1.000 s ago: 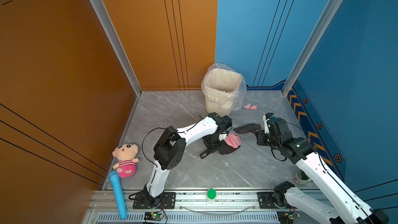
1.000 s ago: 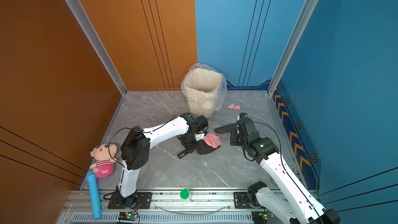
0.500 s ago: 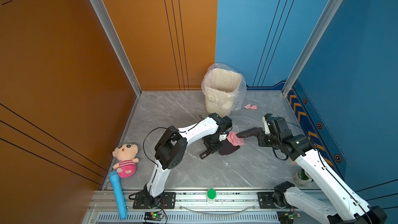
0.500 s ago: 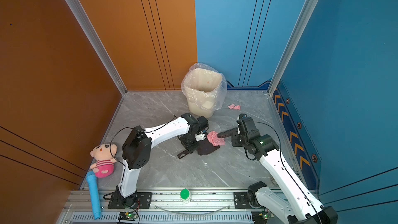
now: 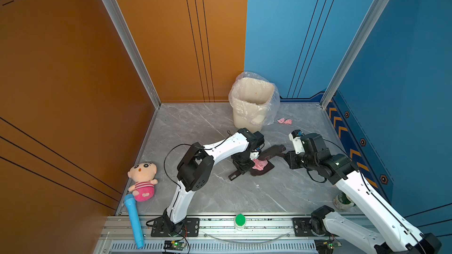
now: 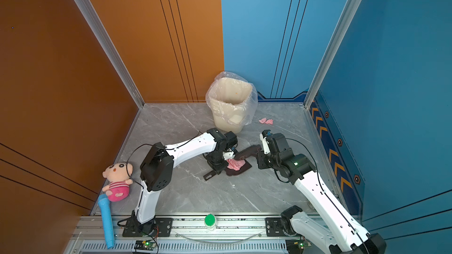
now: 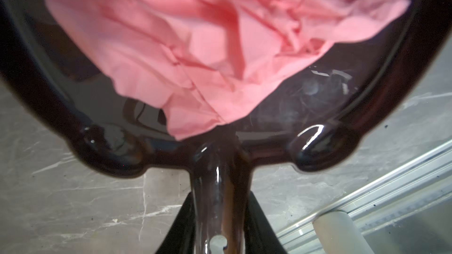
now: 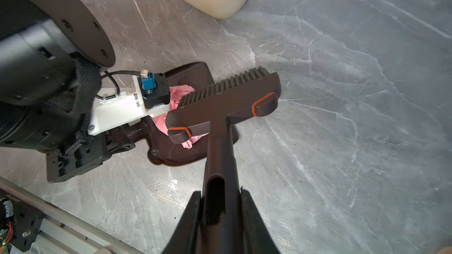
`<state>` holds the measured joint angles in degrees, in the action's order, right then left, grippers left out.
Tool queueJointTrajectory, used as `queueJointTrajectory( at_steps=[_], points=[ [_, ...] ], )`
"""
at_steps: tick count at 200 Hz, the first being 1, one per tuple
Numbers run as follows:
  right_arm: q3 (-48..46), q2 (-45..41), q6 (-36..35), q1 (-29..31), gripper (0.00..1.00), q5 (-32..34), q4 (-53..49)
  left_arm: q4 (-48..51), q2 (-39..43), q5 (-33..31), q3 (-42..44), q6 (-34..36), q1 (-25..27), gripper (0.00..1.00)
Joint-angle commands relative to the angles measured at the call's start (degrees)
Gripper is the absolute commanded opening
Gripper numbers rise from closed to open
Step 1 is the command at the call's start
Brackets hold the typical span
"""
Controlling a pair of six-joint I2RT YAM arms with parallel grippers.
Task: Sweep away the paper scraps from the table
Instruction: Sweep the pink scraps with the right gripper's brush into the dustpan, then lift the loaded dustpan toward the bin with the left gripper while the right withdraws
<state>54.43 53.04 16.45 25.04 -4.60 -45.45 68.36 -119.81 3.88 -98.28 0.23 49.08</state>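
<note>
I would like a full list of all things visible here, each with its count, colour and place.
Crumpled pink paper scrap: one, in the dark brown dustpan.
Small pink paper scraps: a little cluster, on the grey marble table, beside the bin.
Cream waste bin with clear bag: one, at the back.
Dark brown hand brush: one, above the dustpan.
Plush doll: one, pink-striped, front left.
Light blue tube: one, beside the doll.
Green-capped bottle: one, on the front rail.
Left gripper: shut on the dustpan's handle.
Right gripper: shut on the brush's handle.
</note>
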Motion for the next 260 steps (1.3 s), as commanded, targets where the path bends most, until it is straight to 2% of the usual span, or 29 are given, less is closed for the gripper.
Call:
queueJointTrajectory(
  at_steps=[1,22,69,125,146,210,260],
  points=[
    [0.2,-3.4,0.2,-1.9,0.00,2.8,1.5,-0.7,3.0,-0.1,-0.2,0.4,-0.1,0.00],
    [0.1,-5.7,1.0,-4.6,0.00,3.4,1.5,-2.6,4.7,-2.5,0.7,0.7,0.2,0.00],
    [-1.4,-11.3,5.9,-12.8,0.00,6.9,2.1,-4.4,7.7,-3.4,1.1,0.9,0.6,0.00],
    [-5.4,-15.2,9.7,-22.0,0.00,7.8,3.6,-3.7,12.6,2.9,-1.5,3.3,2.8,0.00],
    [-6.8,-14.6,9.8,-24.2,0.00,5.7,4.9,-1.7,13.3,4.4,-4.8,3.3,3.0,0.00],
    [-8.5,-12.7,8.9,-26.1,0.00,2.2,7.1,3.2,14.5,7.7,-13.6,4.5,4.0,0.00],
    [-9.3,-13.4,8.8,-26.3,0.00,1.4,7.2,9.7,11.1,9.7,-24.8,5.9,2.9,0.00]
  ],
)
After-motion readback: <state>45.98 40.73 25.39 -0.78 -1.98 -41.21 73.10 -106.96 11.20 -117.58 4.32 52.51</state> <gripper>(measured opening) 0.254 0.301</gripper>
